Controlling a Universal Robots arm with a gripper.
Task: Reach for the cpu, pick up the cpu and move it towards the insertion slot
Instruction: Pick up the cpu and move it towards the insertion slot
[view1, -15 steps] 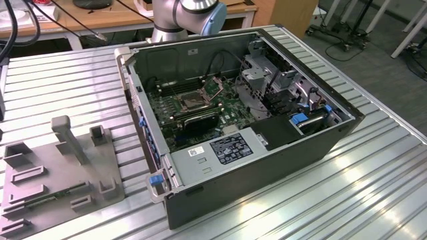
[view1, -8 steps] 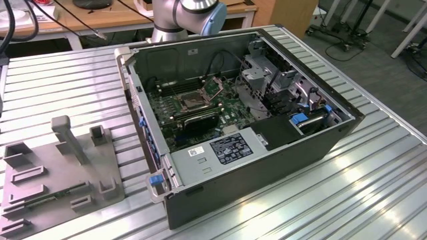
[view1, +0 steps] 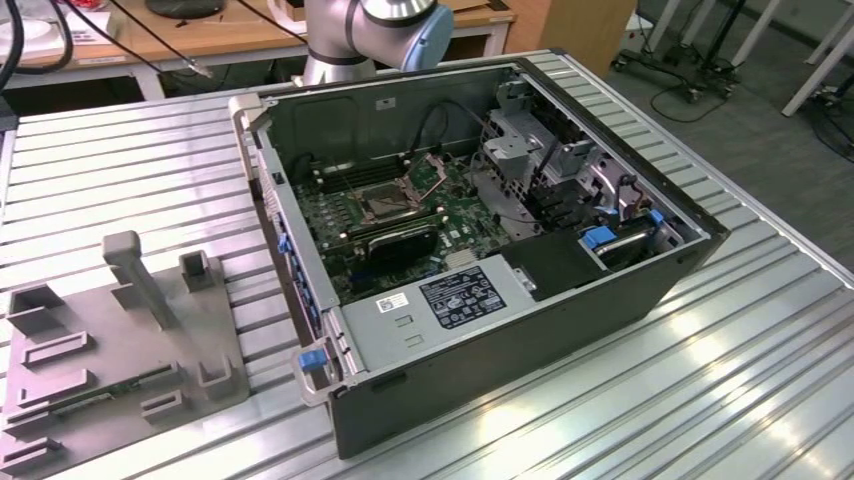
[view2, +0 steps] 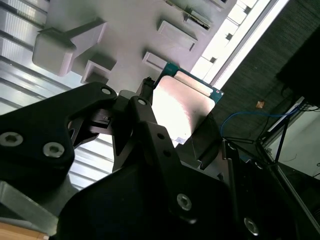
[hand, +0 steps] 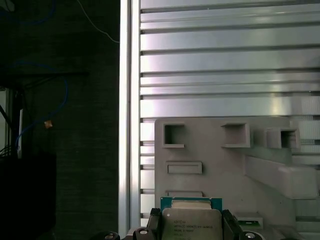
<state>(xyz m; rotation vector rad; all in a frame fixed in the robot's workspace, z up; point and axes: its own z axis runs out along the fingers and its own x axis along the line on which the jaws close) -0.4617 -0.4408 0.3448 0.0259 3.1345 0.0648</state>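
the jaws are shut on the cpu (view2: 187, 107), with one black finger (hand: 154, 221) pressed on each side of it. the cpu is held flat over the grey plate (hand: 210, 160), near the plate's edge. i cannot tell if it touches the plate.

in the first wrist view the cpu's (hand: 191, 224) pale metal top has small dark print in a few lines, and a thin green rim peeks out along one side. in the second wrist view the same face shines so bright that no print can be seen.

in both wrist views the grey plate has square pockets and raised blocks, and it lies on the ribbed metal bench (hand: 225, 60).

the exterior view shows the open computer case (view1: 534, 330) standing on the bench, to the exterior view's right of the grey plate (view1: 120, 335). inside the case, the insertion slot (view1: 378, 203) sits in the green board (view1: 327, 228), well apart from the plate. a big black and white sticker (view1: 454, 293) full of tiny print sits on the metal box near the slot. the arm (view1: 387, 30) rises behind the case.
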